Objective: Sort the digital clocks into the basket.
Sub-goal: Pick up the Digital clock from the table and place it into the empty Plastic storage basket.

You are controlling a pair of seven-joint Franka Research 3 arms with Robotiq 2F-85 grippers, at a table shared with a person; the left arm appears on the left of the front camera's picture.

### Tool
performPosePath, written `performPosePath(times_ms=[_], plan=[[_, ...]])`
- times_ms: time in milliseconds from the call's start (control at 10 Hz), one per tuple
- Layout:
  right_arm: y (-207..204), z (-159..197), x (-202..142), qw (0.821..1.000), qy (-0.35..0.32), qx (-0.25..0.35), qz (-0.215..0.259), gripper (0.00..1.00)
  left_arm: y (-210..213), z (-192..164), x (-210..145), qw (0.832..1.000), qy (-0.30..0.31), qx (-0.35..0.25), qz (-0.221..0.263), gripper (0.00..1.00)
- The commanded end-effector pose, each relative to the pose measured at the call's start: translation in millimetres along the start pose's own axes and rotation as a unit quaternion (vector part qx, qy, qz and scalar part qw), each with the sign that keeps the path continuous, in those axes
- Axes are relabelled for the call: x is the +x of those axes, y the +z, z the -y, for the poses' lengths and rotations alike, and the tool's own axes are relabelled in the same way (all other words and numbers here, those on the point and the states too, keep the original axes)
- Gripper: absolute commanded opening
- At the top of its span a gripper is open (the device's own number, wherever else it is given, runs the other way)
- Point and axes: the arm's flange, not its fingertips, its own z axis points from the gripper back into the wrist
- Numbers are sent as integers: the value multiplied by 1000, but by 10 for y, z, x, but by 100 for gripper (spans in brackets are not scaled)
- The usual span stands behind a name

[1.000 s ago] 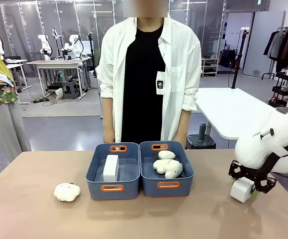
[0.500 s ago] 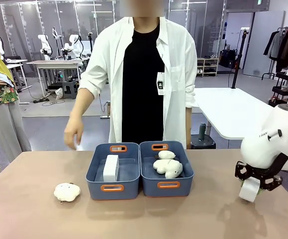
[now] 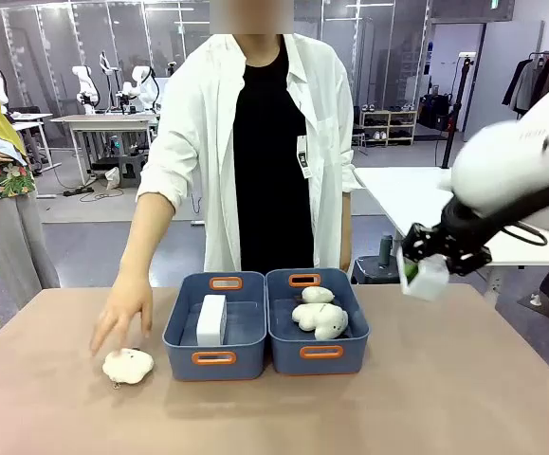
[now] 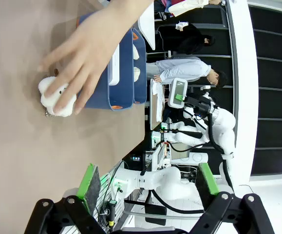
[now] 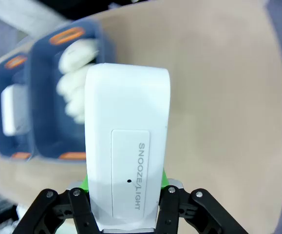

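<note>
Pinched between green pads of right hand [image 3: 424, 270], high above wooden desk [image 3: 397, 398]: smooth white rounded-corner plastic clock [image 5: 127, 146], printed SNOOZE/LIGHT. Left hand [image 4: 148, 187] spread wide, gripping nothing. 2nd clock [image 3: 211, 319] on edge inside left basket [image 3: 214, 357], blue plastic. Fluffy cream plush toys [image 3: 320, 320] in right basket [image 3: 321, 352]. Person's hand [image 3: 122, 318] on loose plush toy [image 3: 127, 365].

Likely a lab: glass partitions [image 3: 65, 47], a workbench [image 3: 103, 120], floor cables [image 3: 92, 193].
</note>
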Motion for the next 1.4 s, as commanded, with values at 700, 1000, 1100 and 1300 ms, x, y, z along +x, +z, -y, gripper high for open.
performPosePath(times_ms=[700, 1000, 1100, 1300], plan=[[47, -141, 12, 965, 87, 245, -43, 0, 26, 60, -26, 1000, 7, -2, -2, 100], [1162, 1039, -81, 961, 50, 271, 26, 0, 26, 60, -26, 1000, 7, -2, -2, 100], [1432, 1355, -165, 957, 39, 282, 45, 0, 26, 60, -26, 1000, 7, -2, -2, 100], [1804, 1874, -347, 949, 12, 303, 87, 0, 26, 60, -26, 1000, 7, -2, -2, 100]])
